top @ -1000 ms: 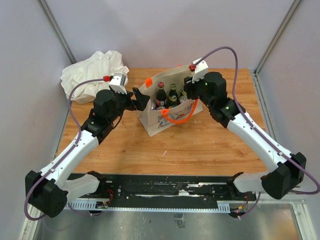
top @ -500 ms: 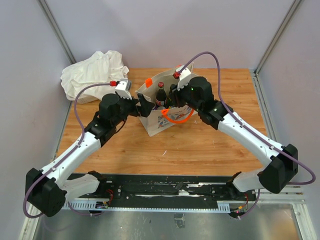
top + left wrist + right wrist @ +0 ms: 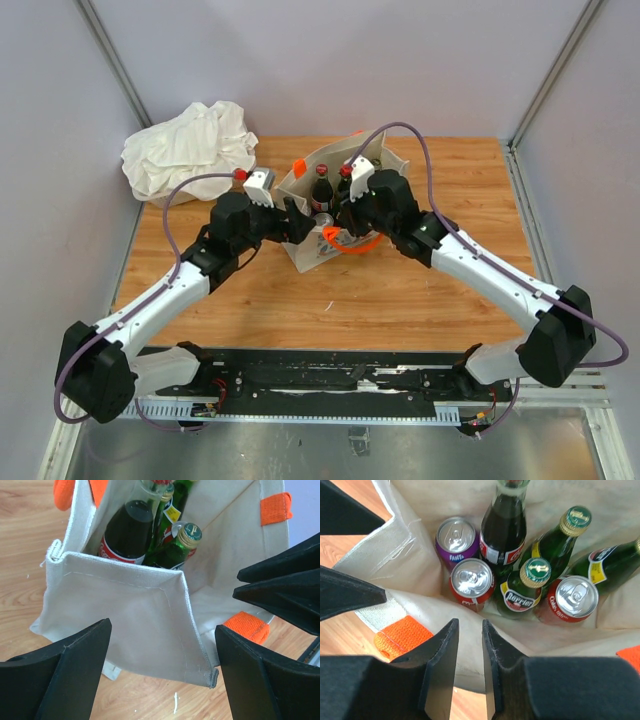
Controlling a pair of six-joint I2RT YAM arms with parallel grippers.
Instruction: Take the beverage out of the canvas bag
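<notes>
The beige canvas bag (image 3: 318, 250) with orange handles stands upright in the middle of the table. Inside it stand a dark cola bottle (image 3: 502, 530), green bottles (image 3: 527, 587), a purple can (image 3: 456, 537) and red cans (image 3: 471, 580). My left gripper (image 3: 298, 222) is wide open, its jaws either side of the bag's left corner wall (image 3: 135, 610). My right gripper (image 3: 345, 212) hovers over the bag's near rim, above the drinks. In the right wrist view the right gripper (image 3: 469, 622) is open by a narrow gap and holds nothing.
A white cloth heap (image 3: 188, 148) lies at the back left corner. An orange handle (image 3: 355, 240) hangs over the bag's front. Grey walls enclose the wooden table (image 3: 420, 290). The two grippers are close together at the bag.
My right gripper has moved left and down from the bag's right end to over its opening. My left gripper has moved right, up to the bag's left corner.
</notes>
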